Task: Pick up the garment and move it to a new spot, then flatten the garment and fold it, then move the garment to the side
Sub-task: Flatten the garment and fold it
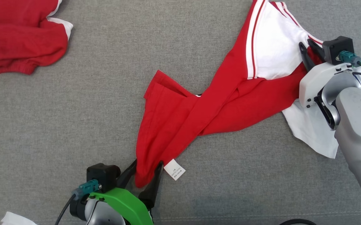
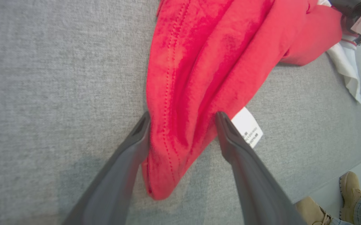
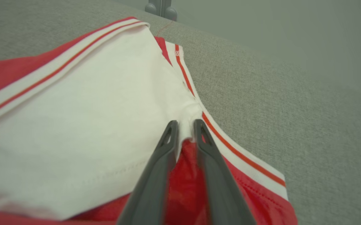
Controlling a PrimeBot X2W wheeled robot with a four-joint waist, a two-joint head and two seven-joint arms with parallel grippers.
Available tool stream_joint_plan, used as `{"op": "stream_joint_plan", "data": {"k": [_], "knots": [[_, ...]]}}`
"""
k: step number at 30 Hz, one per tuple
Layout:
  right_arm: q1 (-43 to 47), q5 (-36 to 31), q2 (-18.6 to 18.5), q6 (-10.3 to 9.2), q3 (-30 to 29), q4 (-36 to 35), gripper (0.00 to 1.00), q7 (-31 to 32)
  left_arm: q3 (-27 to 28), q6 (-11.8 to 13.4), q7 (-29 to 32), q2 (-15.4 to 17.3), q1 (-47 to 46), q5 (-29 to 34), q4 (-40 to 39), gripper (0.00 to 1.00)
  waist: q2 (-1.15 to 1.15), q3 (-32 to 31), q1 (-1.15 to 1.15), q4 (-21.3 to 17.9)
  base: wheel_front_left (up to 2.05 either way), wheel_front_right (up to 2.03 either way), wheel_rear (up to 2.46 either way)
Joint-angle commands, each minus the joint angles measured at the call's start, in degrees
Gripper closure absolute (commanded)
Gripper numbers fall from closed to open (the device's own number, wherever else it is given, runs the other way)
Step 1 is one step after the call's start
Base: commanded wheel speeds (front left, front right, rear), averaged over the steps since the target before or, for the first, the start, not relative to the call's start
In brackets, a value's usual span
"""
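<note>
I see the garment (image 1: 218, 103) stretched across the grey fabric surface (image 1: 105, 93), centre to right. My left claw (image 1: 147, 164) stands apart, straddling its red lower tip. My right claw (image 1: 305, 43) is clamped on its white part beside the striped trim (image 3: 240, 153).

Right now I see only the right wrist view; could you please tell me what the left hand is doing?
Observer: The left hand is open, its fingers on either side of the garment's red end.
Operator: Thank you. Is any marker near it?
Observer: A white care label lies just beside that end.
Operator: Is anything else about?
Observer: A second red garment lies bunched at the far left, and a person's boots stand beside the grey surface.
</note>
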Motion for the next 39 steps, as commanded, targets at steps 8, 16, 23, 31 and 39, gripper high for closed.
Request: {"op": "stream_joint_plan", "data": {"k": [8, 16, 23, 31, 39], "knots": [[0.65, 0.82, -0.51, -0.08, 0.46, -0.63, 1.0, 0.53, -0.17, 0.59, -0.37, 0.4, -0.39, -0.56, 1.06, 0.0, 0.0, 0.01, 0.0, 0.09, 0.0, 0.0, 0.0], [0.61, 1.29, -0.67, -0.08, 0.53, -0.7, 1.0, 0.91, -0.49, 0.33, -0.29, 0.25, -0.51, -1.57, 1.25, 0.0, 0.0, -0.03, 0.0, 0.05, 0.0, 0.0, 0.0], [0.75, 1.62, -0.6, -0.08, 0.7, -0.86, 1.0, 1.05, -0.74, 0.0, 0.15, 0.19, -1.12, -2.4, 0.93, 0.0, 0.0, 0.07, 0.0, 0.02, 0.0, 0.0, 0.0], [0.89, 2.47, -0.46, -0.08, 0.76, -1.32, 1.0, -0.54, -1.44, -0.76, 1.3, 1.28, -0.45, -3.43, 1.21, 1.0, 0.0, -0.68, 0.0, -0.51, 0.0, 0.0, 0.0], [0.26, 8.46, -1.39, -0.09, -1.45, -6.94, 1.0, -2.18, 0.4, -1.83, 4.97, 1.89, 2.14, -11.61, -7.29, 1.0, 0.0, -3.32, 0.0, -1.15, 0.0, 0.0, 0.0]]}}
